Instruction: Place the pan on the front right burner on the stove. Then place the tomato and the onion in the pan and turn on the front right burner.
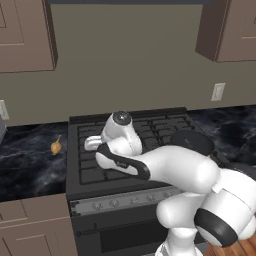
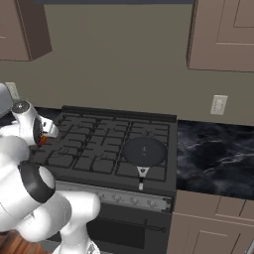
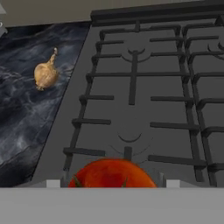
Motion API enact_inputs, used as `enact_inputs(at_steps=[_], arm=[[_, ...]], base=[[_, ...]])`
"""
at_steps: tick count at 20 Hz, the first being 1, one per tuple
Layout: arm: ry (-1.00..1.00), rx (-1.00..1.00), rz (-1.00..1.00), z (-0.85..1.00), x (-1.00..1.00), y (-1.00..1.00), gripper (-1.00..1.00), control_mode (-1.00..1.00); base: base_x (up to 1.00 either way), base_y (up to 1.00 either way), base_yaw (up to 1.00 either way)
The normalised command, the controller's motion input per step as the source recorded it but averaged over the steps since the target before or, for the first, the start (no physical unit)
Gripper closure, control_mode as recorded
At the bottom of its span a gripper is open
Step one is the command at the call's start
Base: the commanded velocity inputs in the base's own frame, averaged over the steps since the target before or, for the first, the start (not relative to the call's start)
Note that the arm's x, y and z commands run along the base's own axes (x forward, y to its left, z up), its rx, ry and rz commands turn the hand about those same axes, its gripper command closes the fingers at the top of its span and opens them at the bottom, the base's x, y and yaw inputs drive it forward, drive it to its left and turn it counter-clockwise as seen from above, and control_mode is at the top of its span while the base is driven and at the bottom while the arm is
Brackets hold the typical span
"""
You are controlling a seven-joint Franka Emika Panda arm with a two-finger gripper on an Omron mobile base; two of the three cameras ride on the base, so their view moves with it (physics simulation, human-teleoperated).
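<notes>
We see the pan (image 2: 144,151) sitting on the front right burner (image 2: 149,171) of the stove (image 2: 99,144), with its handle pointing to the front edge. Our gripper (image 2: 45,133) is over the left side of the stove. The tomato (image 3: 113,174) sits right at the tips, and a bit of red shows there from the side too, so it looks like we are holding it. The onion (image 3: 46,73) lies on the dark counter (image 3: 26,118) left of the stove. We cannot read any words or labels anywhere.
</notes>
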Motion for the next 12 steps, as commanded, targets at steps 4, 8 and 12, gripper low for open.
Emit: enact_inputs(at_steps=[4,8,12], arm=[[0.0,0.0,0.0,0.14,0.0,-0.8,1.0,-1.0],[0.0,0.0,0.0,0.2,0.0,-0.79,1.0,-1.0],[-0.01,0.0,0.0,0.21,0.0,-0.73,1.0,-1.0]], base=[[0.0,0.0,0.0],[0.0,0.0,0.0],[0.0,0.0,0.0]])
